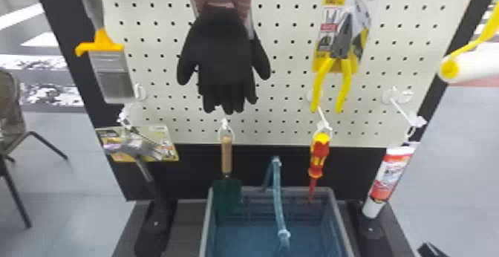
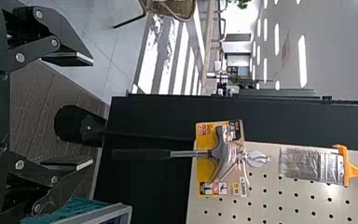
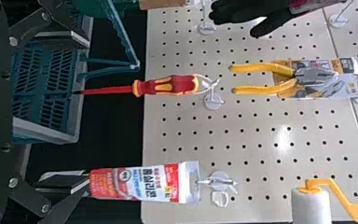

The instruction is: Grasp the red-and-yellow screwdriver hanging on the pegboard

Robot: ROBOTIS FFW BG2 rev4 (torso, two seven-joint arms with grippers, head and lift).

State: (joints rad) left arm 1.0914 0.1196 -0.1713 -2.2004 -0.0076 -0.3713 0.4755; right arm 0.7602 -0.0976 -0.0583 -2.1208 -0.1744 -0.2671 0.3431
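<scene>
The screwdriver (image 3: 168, 86) is hanging in the head view's lower right. Left gripper (image 2: 93, 111) and right gripper (image 3: 89, 113) are standing open; the latter should be centring on the handle (image 1: 319, 154), clearing the tube (image 1: 390, 178), before closing.

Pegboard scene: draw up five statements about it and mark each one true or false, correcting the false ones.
1. The screwdriver hangs with its tip pointing down. True.
2. The screwdriver is already gripped. False: the right pincer stands open, and the screwdriver hangs on its hook.
3. The yellow-handled pliers hang higher than the screwdriver. True.
4. The black gloves hang above the trowel. True.
5. The trowel has a red plastic handle. False: its handle is light brown and looks wooden.
</scene>
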